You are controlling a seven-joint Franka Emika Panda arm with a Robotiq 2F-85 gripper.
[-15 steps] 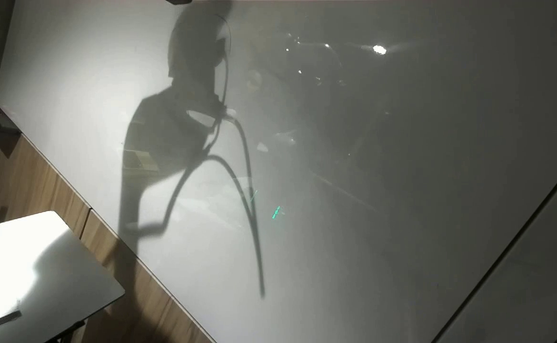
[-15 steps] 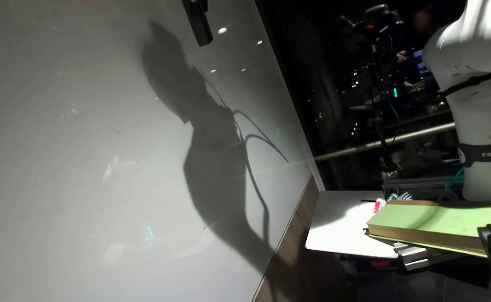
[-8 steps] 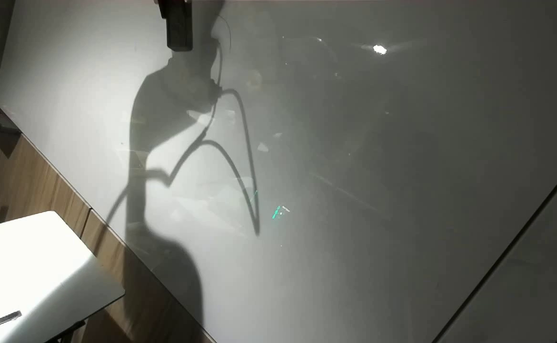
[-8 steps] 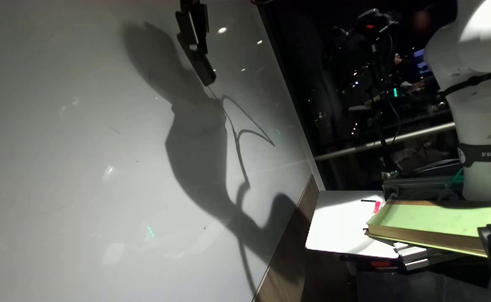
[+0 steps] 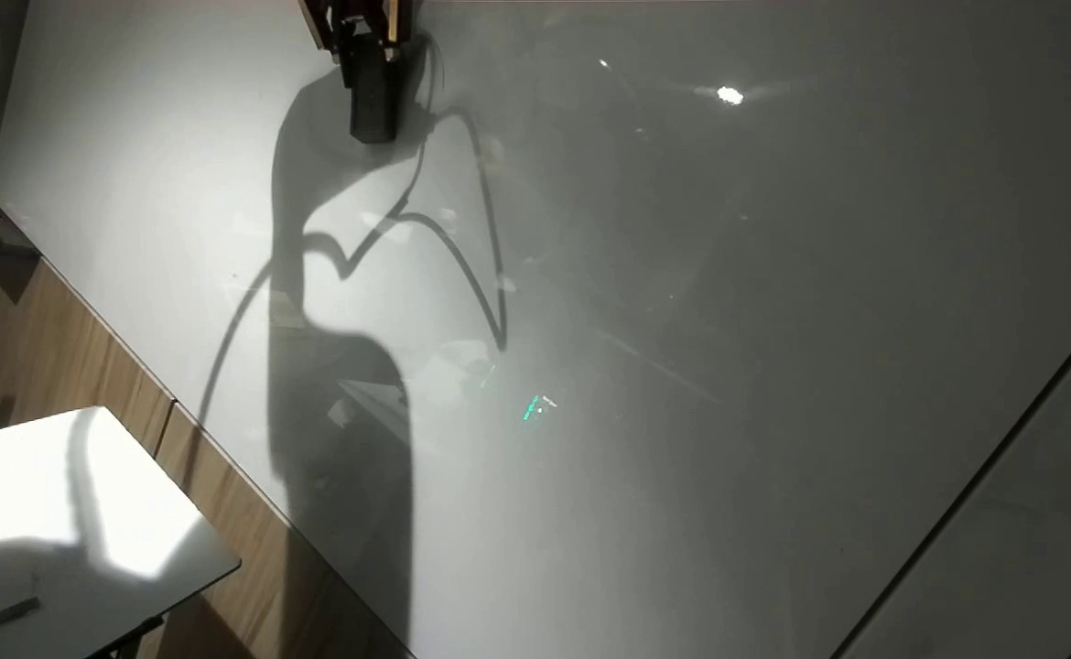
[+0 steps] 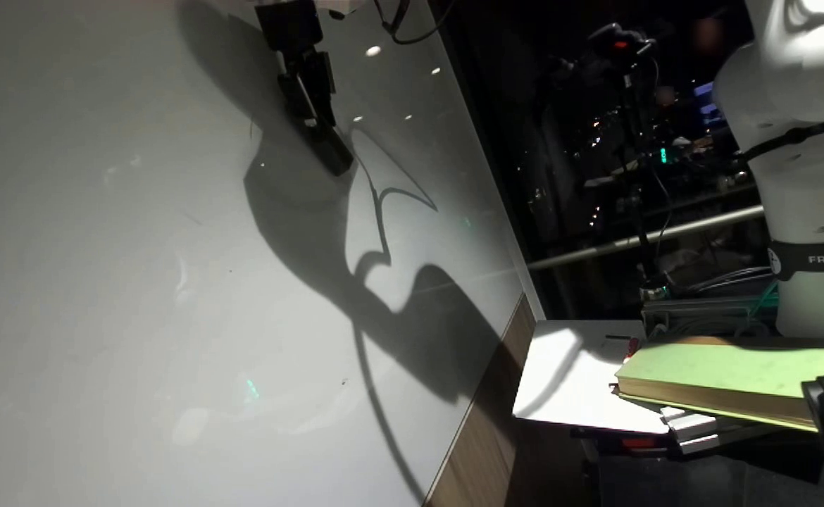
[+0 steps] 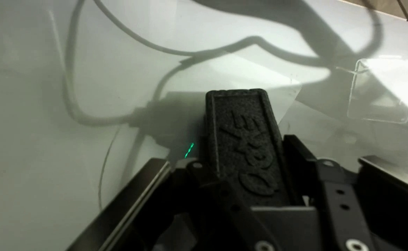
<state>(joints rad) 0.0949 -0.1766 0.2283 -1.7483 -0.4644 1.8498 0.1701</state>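
Observation:
A dark grey, oblong eraser (image 7: 242, 125) with raised lettering sits between the fingers of my gripper (image 7: 247, 153) in the wrist view. Both fingers are closed against its long sides. In both exterior views the black gripper (image 5: 366, 23) (image 6: 305, 88) comes in from the top edge, with the eraser (image 5: 373, 102) (image 6: 330, 149) at its lower end. It is in front of a large white board (image 5: 682, 503) (image 6: 137, 317). I cannot tell whether the eraser touches the board. Small bright green marks or reflections (image 5: 531, 408) (image 6: 251, 389) (image 7: 189, 150) show on the board.
A small white tabletop (image 5: 133, 485) (image 6: 560, 373) stands by the wood panel (image 5: 96, 348). A green book (image 6: 736, 370) and a red marker (image 6: 631, 347) lie there. A dark holder (image 5: 5, 233) is at the board's edge. The arm's base (image 6: 813, 211) is at the right.
The gripper and eraser have moved down into both exterior views, showing more of the gripper. The arm's shadow on the board has shifted with them. The eraser stays in the gripper.

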